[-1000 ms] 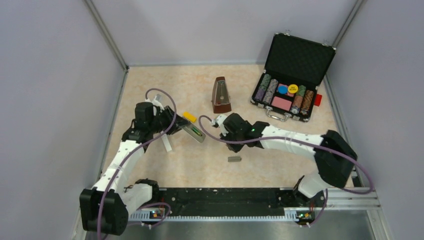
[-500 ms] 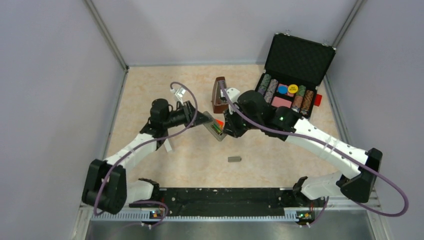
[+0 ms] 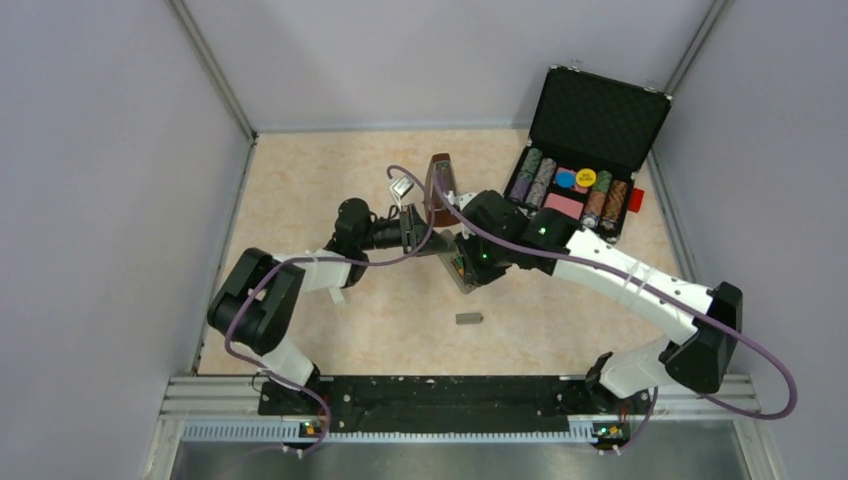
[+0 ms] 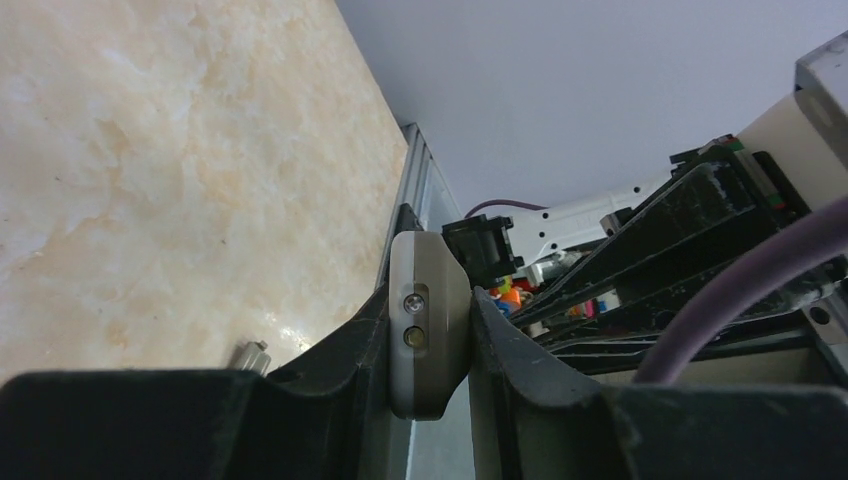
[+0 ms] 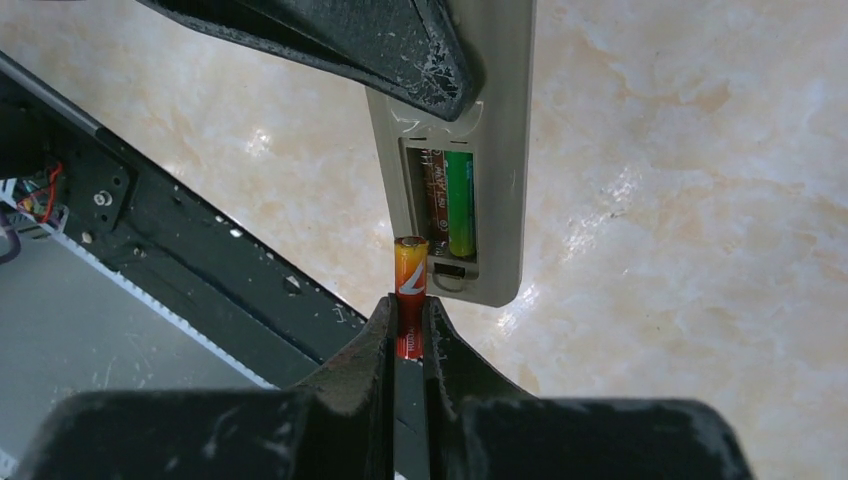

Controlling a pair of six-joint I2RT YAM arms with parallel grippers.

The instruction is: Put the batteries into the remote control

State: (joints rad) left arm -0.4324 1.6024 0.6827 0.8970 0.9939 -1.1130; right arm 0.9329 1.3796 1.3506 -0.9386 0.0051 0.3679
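My left gripper [image 4: 428, 335] is shut on one end of the grey remote control [image 4: 428, 300], holding it above the table near the middle [image 3: 466, 278]. In the right wrist view the remote control [image 5: 500, 130] shows its open recess, with the green battery [image 5: 460, 203] lying in the right slot. My right gripper [image 5: 410, 310] is shut on the red-orange battery [image 5: 410, 285]. That battery's tip points at the lower left corner of the recess. From above, the right gripper [image 3: 470, 262] sits right over the remote. The grey cover [image 3: 468, 319] lies on the table below them.
A brown metronome [image 3: 440, 190] stands just behind the grippers. An open black case of poker chips [image 3: 572, 195] sits at the back right. A slim white bar [image 3: 336, 293] lies under the left arm. The black base rail [image 3: 430, 395] runs along the near edge.
The left gripper has carried the remote to the right, toward the table's middle. The right arm has swung up and over, and its battery now points at the remote's recess.
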